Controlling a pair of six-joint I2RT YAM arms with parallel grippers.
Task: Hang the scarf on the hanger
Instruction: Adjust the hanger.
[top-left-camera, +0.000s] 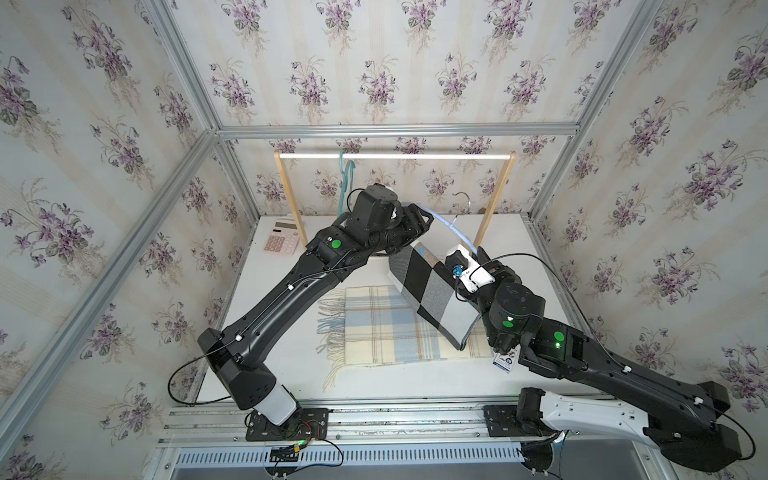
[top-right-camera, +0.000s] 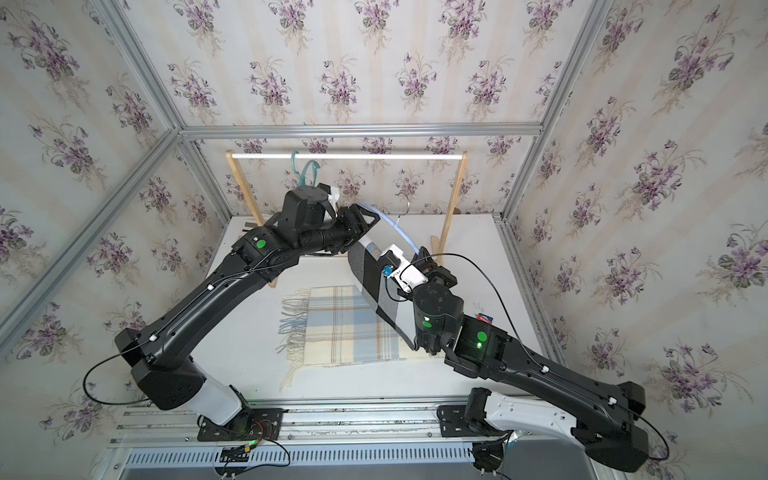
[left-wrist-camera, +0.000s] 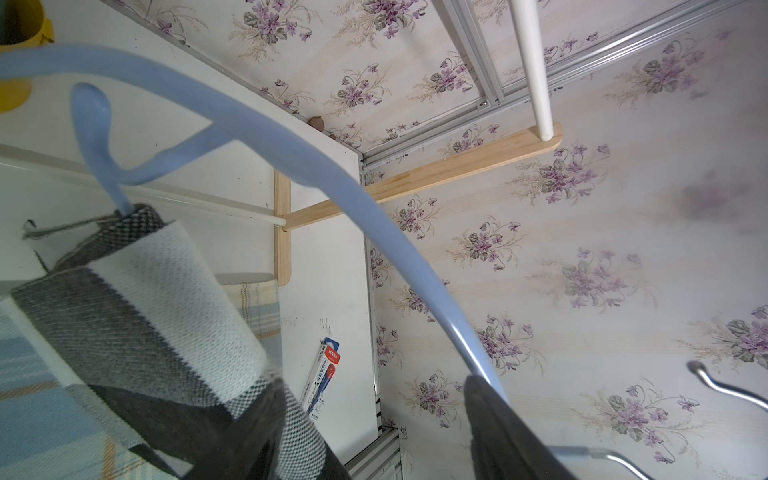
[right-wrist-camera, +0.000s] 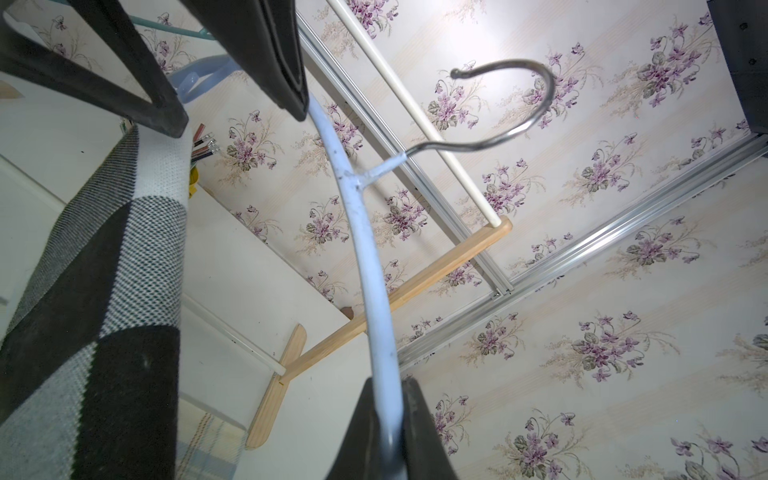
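Where the right hand (right-wrist-camera: 388, 386) pinches shut, it has one arm of the pale blue hanger (right-wrist-camera: 365, 249) clamped between its fingers and holds it up above the desk. Across from it the left hand (top-left-camera: 424, 218) has its fingers spread wide and grips nothing. The hanger's other arm runs right by one finger (left-wrist-camera: 498, 436), and the second finger (left-wrist-camera: 257, 424) is close over cloth, though I cannot tell whether it touches.

That cloth is the checked scarf (top-left-camera: 432, 291), black, grey and white. It is folded over the hanger's lower part and hangs between the two hands, just under the left one and beside the right wrist. The hanger's steel hook (right-wrist-camera: 519, 124) sticks out into the air, below the rail and clear of it.

Under the scarf a plaid scarf (top-left-camera: 386, 328), cream and blue with a fringe, lies flat on the white desk (top-left-camera: 291, 374). At the back a wooden rack (top-left-camera: 496, 195) carries a white rail (top-left-camera: 395, 156) with a teal hanger (top-left-camera: 345, 174) on it. A pink calculator (top-left-camera: 282, 241) lies by the post on the left arm's side. Violet-sprigged wallpaper (top-left-camera: 374, 62) and an aluminium frame (top-left-camera: 395, 131) close the space in.
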